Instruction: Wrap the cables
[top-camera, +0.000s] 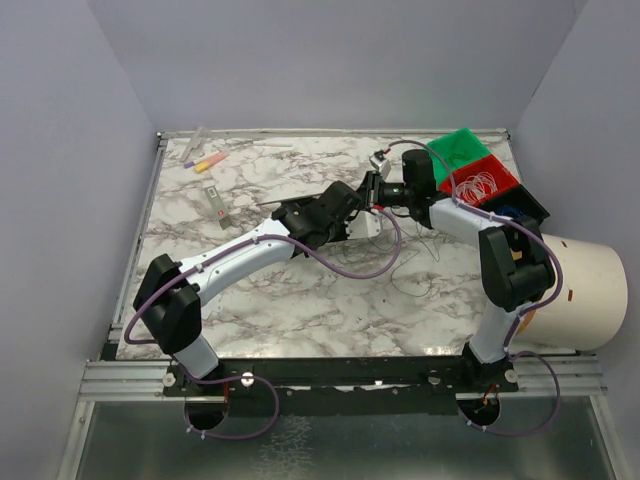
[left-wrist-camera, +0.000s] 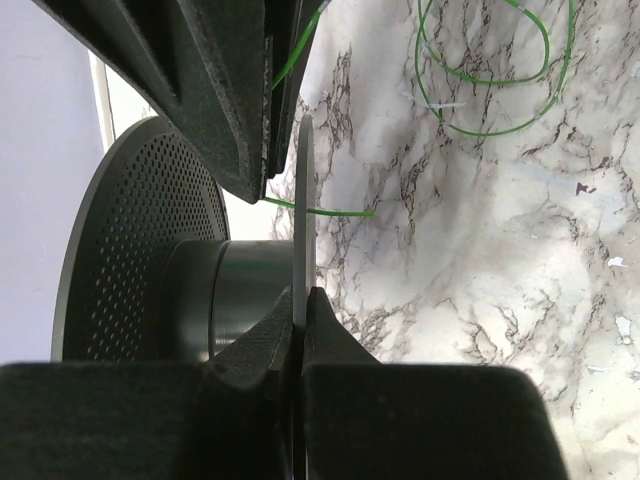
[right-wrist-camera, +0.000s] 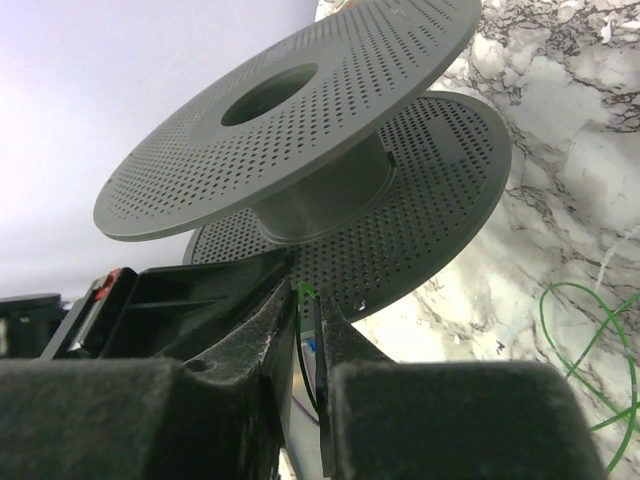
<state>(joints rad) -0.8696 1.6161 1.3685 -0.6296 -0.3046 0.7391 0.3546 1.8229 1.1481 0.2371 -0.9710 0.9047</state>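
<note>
Green cable (right-wrist-camera: 306, 291) within right end effector (right-wrist-camera: 305, 284)

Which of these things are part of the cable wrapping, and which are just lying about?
In the job: thin green wire, perforated spool, left gripper, right gripper.
Just lying about: pink and yellow pens, green bin, white bucket.

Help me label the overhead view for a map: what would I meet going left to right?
Pink and orange markers → thin whitish wire coils in the red plastic bin → large white round bucket.
</note>
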